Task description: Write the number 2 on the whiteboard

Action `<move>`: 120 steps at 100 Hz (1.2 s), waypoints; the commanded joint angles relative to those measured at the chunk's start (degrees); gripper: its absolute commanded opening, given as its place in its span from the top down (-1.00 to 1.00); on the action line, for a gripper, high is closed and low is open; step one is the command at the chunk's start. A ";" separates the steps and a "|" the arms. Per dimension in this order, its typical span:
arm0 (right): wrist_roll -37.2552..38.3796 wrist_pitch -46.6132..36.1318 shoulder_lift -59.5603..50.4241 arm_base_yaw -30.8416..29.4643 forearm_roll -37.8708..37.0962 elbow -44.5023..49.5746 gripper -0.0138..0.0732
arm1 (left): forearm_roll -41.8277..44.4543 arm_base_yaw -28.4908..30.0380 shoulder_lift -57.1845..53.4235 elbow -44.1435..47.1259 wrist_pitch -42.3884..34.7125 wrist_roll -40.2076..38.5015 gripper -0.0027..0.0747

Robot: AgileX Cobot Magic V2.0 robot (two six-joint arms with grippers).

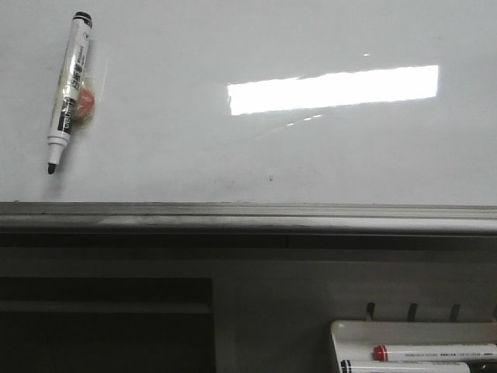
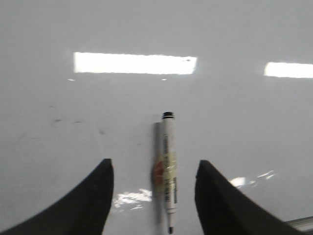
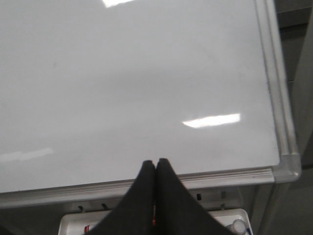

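The whiteboard (image 1: 233, 155) fills most of the front view, glossy and white, with a bright rectangular light reflection (image 1: 334, 88) toward two o'clock and a grey metal rail (image 1: 248, 216) along its lower edge. No drawn digit shows on it in any view (only a few faint smudges). A black-capped marker (image 1: 67, 89) lies against the board at about ten o'clock in the front view, tilted, its bare tip pointing down toward seven o'clock; a small red-orange piece sits at its middle under what looks like clear tape.

In the left wrist view the left gripper (image 2: 154, 196) is spread wide, its dark fingers (image 2: 90, 205) on either side of that marker without touching it, holding nothing.

In the right wrist view the right gripper (image 3: 156, 169) has its fingers pressed together over the board's lower rail, with nothing seen between them.

Below the rail, at five o'clock in the front view, a small white pen tray (image 1: 342, 330) holds a red-capped marker (image 1: 435, 353) and another beside it.
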 commanded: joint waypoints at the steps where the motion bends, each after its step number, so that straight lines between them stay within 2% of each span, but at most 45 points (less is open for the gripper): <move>1: -0.21 -5.35 1.31 2.92 -0.36 -0.31 0.85 | -2.88 -5.43 3.82 -0.36 -13.38 0.00 -0.21; 11: -0.21 -6.16 1.31 6.17 -1.76 1.24 0.85 | 1.28 -11.14 8.86 -0.35 -19.47 0.00 -0.21; 25: -0.21 -6.75 1.31 8.96 -2.40 2.19 0.85 | 4.68 -15.82 18.19 -0.35 -26.06 0.00 -0.20; 36: -0.21 -8.04 1.31 11.15 -2.98 2.19 0.85 | 3.88 -16.39 27.02 -0.48 -30.44 0.00 -0.20; 54: -0.21 -8.87 1.31 11.53 -2.49 2.19 0.85 | 3.14 -16.39 38.95 -2.39 -35.30 0.00 -0.20; 73: -0.21 -10.87 1.31 11.53 -0.80 2.19 0.85 | -2.19 -16.63 46.11 -5.40 -35.04 -0.42 -0.20; 91: -0.21 -12.37 1.31 11.53 -0.66 2.19 0.85 | -2.30 -16.25 46.24 -5.40 -35.48 0.00 -0.06; 120: -0.21 -13.28 1.31 11.53 -0.66 2.19 0.85 | -5.21 -12.20 46.24 -5.40 -28.63 0.42 -0.06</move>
